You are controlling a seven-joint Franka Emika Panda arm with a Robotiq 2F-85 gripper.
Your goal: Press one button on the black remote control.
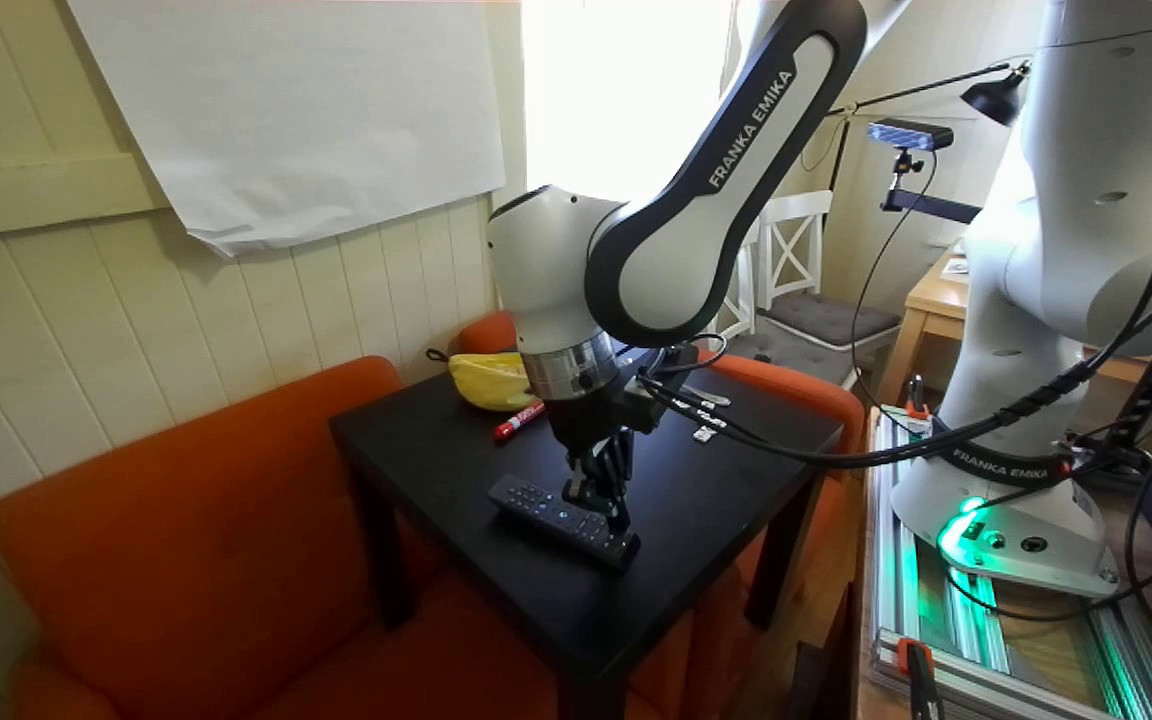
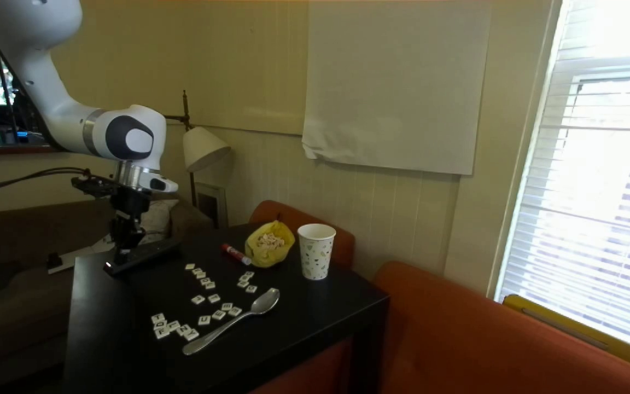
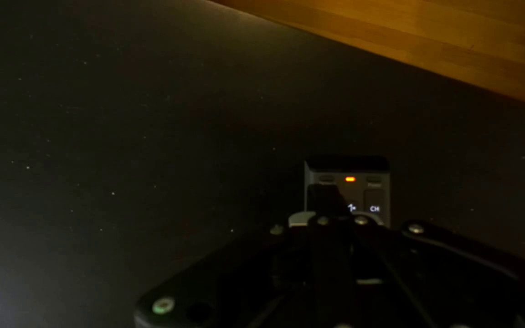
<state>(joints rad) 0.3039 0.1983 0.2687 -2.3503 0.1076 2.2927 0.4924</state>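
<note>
Cream panelled wall (image 1: 336, 290), hung with a white sheet (image 1: 356, 110), stands behind a black worktop (image 1: 706, 490) with orange seating (image 1: 206, 530) beside it. Black remote control (image 1: 564, 520), as seen in an exterior view: flat on the worktop, buttons upward, its length running from ten o'clock to four o'clock; the four-o'clock end lies beneath the tip of the gripper (image 1: 619, 525). Jaws: pointing down and closed together; whether they touch the keys cannot be told. Wrist view: an orange indicator light (image 3: 350, 179) glows near the exposed end of the remote, with a key marked "CH" (image 3: 374, 200) at five o'clock from it; the gripper, on the six-o'clock side, covers the remainder. Surroundings, from the remote in an exterior view: red marker (image 2: 237, 255), yellow pouch (image 2: 263, 258) holding pale pieces (image 2: 270, 241), and patterned paper cup (image 2: 316, 257), successively farther, all at three o'clock; white letter tiles (image 2: 204, 320), scattered between three and five o'clock; metal spoon (image 2: 260, 304) at four o'clock, its bowl directed toward two. Farther out in the same view, a lamp (image 2: 204, 149) with a pale shade stands at one o'clock and a window (image 2: 594, 180) with a slatted blind at three. Robot arm (image 1: 671, 250), in an exterior view: extends from the gripper toward one o'clock; its base (image 1: 1036, 520), showing a green light (image 1: 961, 535), stands well apart from the remote at three o'clock.
</note>
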